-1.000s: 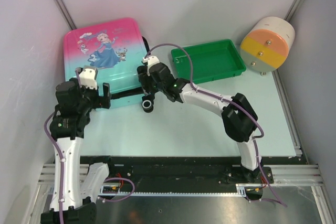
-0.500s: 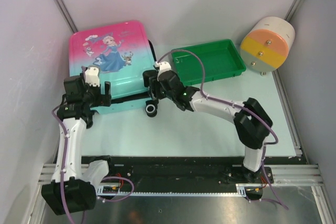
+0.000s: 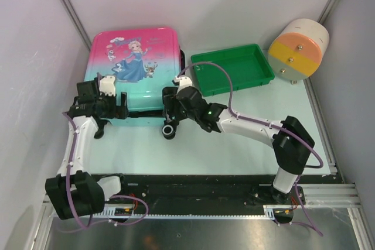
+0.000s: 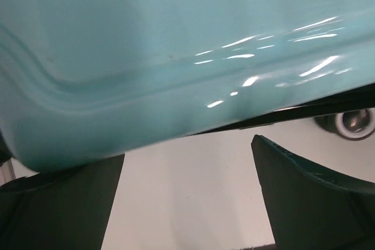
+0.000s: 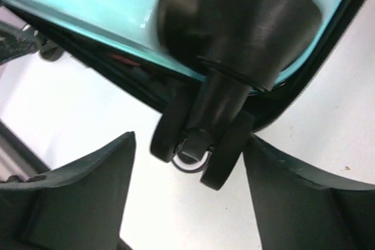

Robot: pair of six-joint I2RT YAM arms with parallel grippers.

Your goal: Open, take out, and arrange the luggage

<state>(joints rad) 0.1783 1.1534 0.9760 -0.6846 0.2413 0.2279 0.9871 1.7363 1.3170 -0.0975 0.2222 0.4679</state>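
Observation:
The luggage (image 3: 136, 65) lies flat at the back left, pink at the far end and teal at the near end, with a cartoon princess print. My left gripper (image 3: 110, 108) is open at its near left edge; in the left wrist view (image 4: 186, 147) the teal shell (image 4: 176, 45) fills the top, with bare table between the fingers. My right gripper (image 3: 171, 109) is open at the near right corner. In the right wrist view (image 5: 190, 139) its fingers straddle a black caster wheel (image 5: 202, 150), which also shows from above (image 3: 169, 130). Nothing is gripped.
A green plastic tray (image 3: 232, 68) stands right of the suitcase, close behind my right arm. A white-and-orange cylinder (image 3: 297, 48) lies at the back right. Grey walls close in the left side and the back. Another wheel (image 4: 350, 124) shows under the shell.
The suitcase has slid to the right and turned squarer to the table edge. Both arms have moved right and slightly toward the front along with its near edge.

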